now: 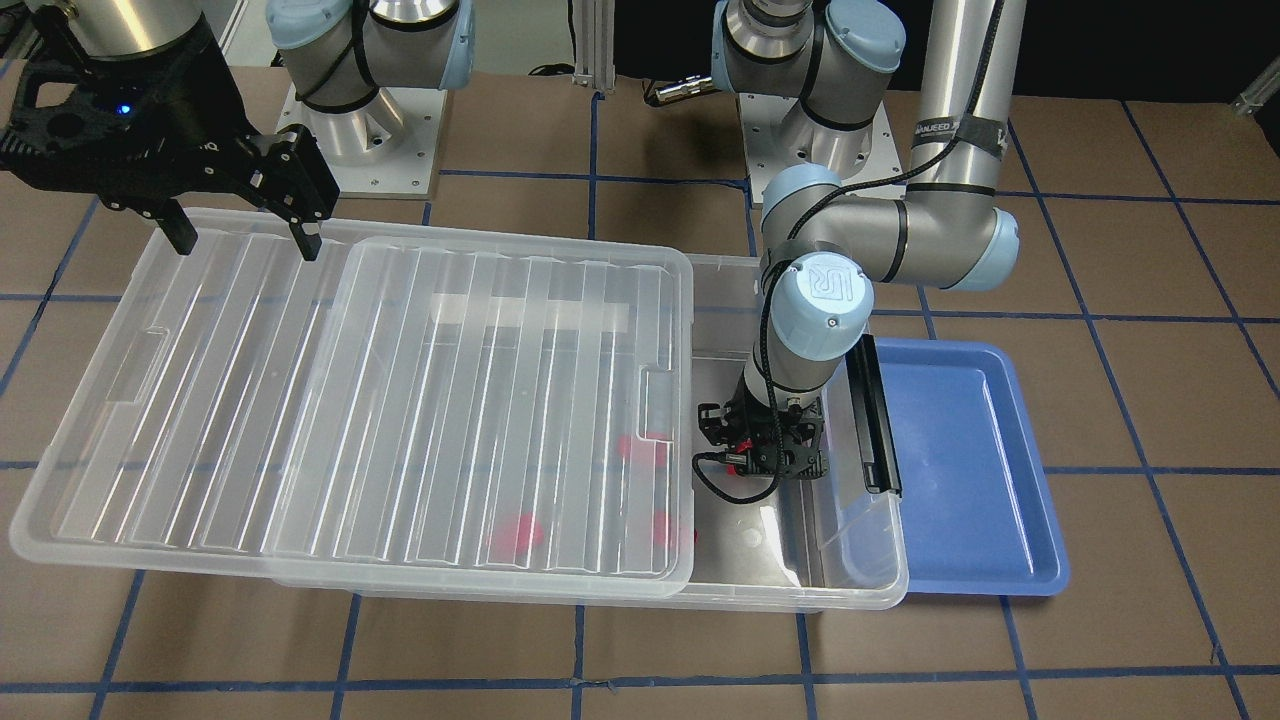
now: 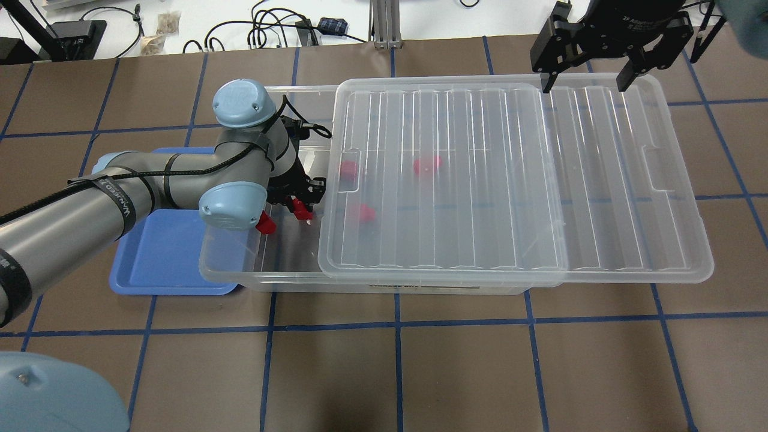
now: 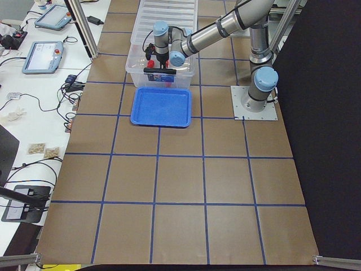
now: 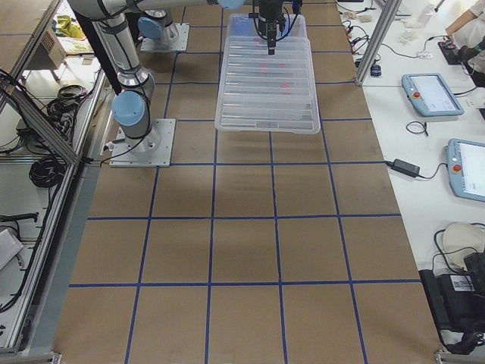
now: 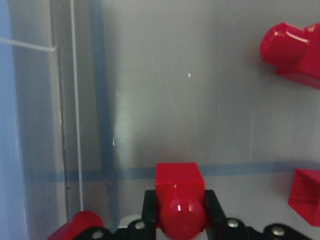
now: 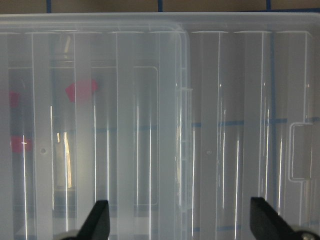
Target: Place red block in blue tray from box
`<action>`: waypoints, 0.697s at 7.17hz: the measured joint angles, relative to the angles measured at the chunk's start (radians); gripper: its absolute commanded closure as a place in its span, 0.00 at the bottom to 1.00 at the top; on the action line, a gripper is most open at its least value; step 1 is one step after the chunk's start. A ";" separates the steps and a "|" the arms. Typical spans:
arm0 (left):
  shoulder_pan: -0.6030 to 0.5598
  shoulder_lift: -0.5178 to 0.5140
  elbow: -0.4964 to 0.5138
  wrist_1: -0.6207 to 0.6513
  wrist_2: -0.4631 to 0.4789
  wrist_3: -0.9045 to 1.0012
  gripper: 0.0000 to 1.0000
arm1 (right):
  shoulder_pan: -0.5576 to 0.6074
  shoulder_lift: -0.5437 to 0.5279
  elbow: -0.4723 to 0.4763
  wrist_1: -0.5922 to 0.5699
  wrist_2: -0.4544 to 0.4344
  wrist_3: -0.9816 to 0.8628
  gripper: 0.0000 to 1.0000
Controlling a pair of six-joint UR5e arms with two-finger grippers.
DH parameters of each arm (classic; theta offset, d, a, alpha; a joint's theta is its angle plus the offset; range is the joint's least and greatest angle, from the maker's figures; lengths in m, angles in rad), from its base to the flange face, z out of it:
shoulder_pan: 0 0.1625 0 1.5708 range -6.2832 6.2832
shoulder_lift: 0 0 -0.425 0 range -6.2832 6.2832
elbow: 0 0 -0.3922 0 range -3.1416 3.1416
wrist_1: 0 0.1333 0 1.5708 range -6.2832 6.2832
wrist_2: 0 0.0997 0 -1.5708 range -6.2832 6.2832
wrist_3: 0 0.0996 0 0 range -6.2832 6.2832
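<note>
My left gripper (image 2: 302, 204) is down inside the open end of the clear box (image 2: 264, 281). It is shut on the red block (image 5: 179, 202), whose rounded knob shows between the fingers (image 5: 212, 202). This gripper also shows in the front view (image 1: 748, 452). The blue tray (image 2: 162, 258) lies right against that end of the box, empty (image 1: 960, 450). My right gripper (image 2: 585, 83) is open and empty above the far edge of the ribbed lid (image 2: 444, 180), also seen in its wrist view (image 6: 181, 220).
The lid is slid toward my right and covers most of the box; a second clear ribbed panel (image 2: 636, 180) sticks out beyond it. Other red blocks lie in the box (image 2: 348, 170), (image 2: 426, 165), (image 2: 363, 213), (image 2: 264, 223). A black latch bar (image 1: 873, 415) stands at the tray end.
</note>
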 measured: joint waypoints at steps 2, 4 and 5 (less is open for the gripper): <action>0.001 0.007 0.004 0.001 0.001 -0.001 1.00 | 0.000 0.000 0.000 0.001 0.000 0.000 0.00; 0.004 0.032 0.015 -0.010 0.006 0.002 1.00 | 0.000 0.000 0.002 0.001 -0.001 0.000 0.00; 0.004 0.044 0.020 -0.025 0.010 0.001 1.00 | 0.000 0.000 0.003 0.001 0.000 0.000 0.00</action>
